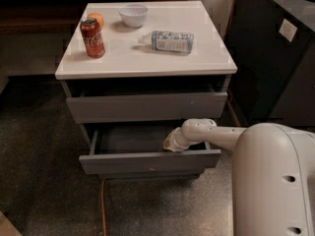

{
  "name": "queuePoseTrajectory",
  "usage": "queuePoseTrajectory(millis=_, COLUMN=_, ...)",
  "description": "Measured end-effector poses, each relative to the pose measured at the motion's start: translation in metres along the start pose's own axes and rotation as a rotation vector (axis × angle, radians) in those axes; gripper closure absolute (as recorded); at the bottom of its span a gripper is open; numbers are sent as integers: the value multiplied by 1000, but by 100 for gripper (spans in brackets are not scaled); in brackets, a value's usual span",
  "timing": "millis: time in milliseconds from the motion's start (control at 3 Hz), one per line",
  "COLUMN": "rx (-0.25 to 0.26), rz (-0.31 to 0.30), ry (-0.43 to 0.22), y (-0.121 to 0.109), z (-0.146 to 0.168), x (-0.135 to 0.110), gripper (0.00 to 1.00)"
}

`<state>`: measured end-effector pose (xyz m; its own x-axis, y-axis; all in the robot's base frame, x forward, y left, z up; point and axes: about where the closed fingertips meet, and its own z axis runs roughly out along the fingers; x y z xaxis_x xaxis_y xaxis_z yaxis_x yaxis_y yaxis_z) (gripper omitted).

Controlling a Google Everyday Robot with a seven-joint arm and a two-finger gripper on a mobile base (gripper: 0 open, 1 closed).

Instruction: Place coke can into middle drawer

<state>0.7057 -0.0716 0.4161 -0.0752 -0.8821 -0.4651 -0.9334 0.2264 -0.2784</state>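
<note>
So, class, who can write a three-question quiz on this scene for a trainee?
1. True or false: the can is in the open drawer.
2. How does the bottle lie?
3. Where is the gripper? A: at the can. B: in the open drawer. C: at the bottle.

Key:
1. False: it stands on the cabinet top.
2. On its side, on the cabinet top.
3. B
</note>
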Motion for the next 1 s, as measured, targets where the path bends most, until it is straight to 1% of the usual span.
queuePoseTrajectory(millis=333, rx=-25, rz=-8, ry=-13, y=12, z=-2, x=-2, gripper=100)
queuePoseTrajectory(millis=1000, rx=-90, rz=-13, ry=-57, y=49, z=-13, x=-11, gripper=100)
